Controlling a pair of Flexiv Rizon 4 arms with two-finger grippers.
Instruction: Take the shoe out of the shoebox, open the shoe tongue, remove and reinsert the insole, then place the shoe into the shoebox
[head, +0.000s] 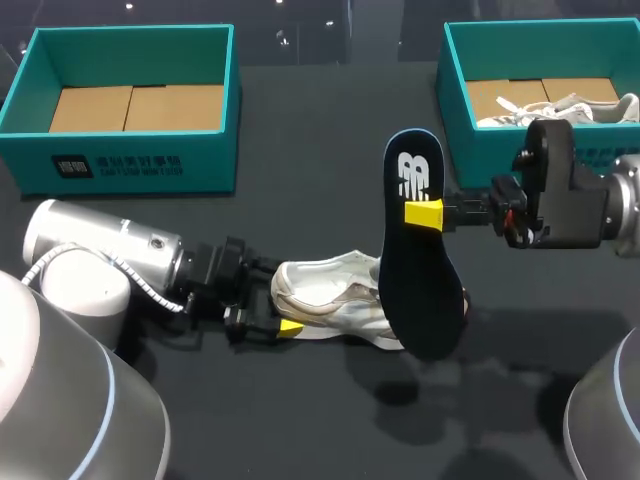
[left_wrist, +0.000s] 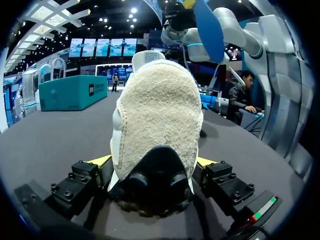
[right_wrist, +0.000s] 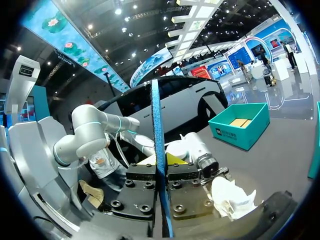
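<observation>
Insole (head: 415, 270), upright w/ wide end down just above the shoe (head: 330, 305) on the table (head: 300, 420), right gripper (head: 424, 213) jaws clamped on its edge, left gripper (head: 281, 312) jaws clamped on shoe's heel: probably best to feed wide end in first, slow, w/o buckling.

There are two teal shoeboxes (head: 130, 160) (head: 460, 100); one pale shoe (head: 330, 300) lies loose, a second shoe (head: 575, 108) boxed, making two; one dark insole (head: 415, 270).
</observation>
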